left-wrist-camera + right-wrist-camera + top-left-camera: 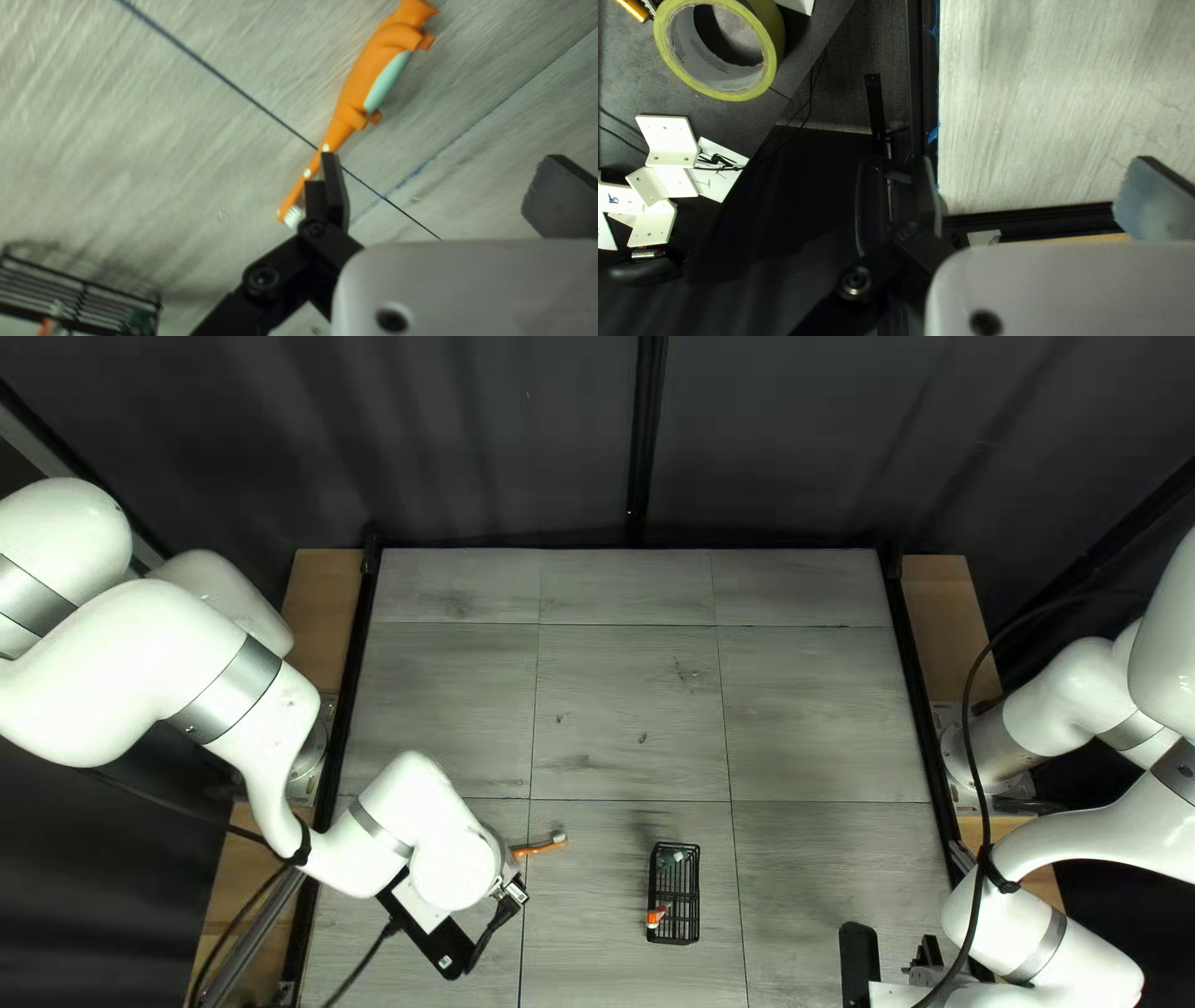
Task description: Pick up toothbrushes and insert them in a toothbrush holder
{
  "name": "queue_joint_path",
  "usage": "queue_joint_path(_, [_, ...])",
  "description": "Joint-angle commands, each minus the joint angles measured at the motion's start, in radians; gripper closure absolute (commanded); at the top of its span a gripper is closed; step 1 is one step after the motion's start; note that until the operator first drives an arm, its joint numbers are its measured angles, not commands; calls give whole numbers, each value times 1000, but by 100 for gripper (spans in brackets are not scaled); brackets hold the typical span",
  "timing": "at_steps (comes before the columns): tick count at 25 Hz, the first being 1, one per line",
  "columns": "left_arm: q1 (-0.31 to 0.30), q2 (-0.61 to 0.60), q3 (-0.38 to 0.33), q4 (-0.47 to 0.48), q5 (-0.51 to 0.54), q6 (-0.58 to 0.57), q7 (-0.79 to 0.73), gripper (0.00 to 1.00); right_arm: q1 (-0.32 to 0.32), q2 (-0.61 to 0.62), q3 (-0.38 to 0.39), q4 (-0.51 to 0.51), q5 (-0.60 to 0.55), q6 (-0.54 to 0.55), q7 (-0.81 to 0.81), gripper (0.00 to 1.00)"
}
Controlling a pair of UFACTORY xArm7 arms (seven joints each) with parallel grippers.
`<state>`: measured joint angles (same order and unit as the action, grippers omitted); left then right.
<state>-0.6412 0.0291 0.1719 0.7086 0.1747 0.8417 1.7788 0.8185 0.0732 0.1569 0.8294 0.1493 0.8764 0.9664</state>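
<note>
Orange toothbrush (357, 87) lies left of black basket (674, 938). Our left gripper (446, 194), right gripper (1033, 196): fingers apart, empty. Risk, we judge: off-centre descent lets finger knock toothbrush away; skewed grasp could spoil insertion.

So you've got a dark curtain (498, 436) behind your grey wood-look table (623, 709), with tan boards (321, 610) down both sides.
</note>
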Motion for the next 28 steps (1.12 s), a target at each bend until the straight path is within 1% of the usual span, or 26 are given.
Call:
queue_joint_path(1, [14, 8, 4, -31, -59, -69, 121, 0, 0, 0, 0, 0, 0, 0, 0, 0])
queue_joint_path(3, [13, 21, -3, -35, -86, -84, 164, 0, 0, 0, 0, 0, 0, 0, 0, 0])
queue_joint_path(10, [-10, 58, -37, -40, -138, -94, 238, 0, 0, 0, 0, 0, 0, 0, 0, 0])
queue_joint_path(19, [-9, 105, -39, -35, -131, -123, 262, 0, 0, 0, 0, 0, 0, 0, 0, 0])
queue_joint_path(25, [-3, 108, -37, -53, -131, -162, 281, 0, 0, 0, 0, 0, 0, 0, 0, 0])
queue_joint_path(26, [-2, 107, -36, -57, -132, -168, 284, 7, 0, 0, 0, 0, 0, 0, 0, 0])
queue_joint_path(27, [1, 108, -35, -63, -134, -181, 291, 25, 0, 0, 0, 0, 0, 0, 0, 0])
queue_joint_path(28, [2, 107, -35, -67, -135, -190, 295, 50, 0, 0, 0, 0, 0, 0, 0, 0])
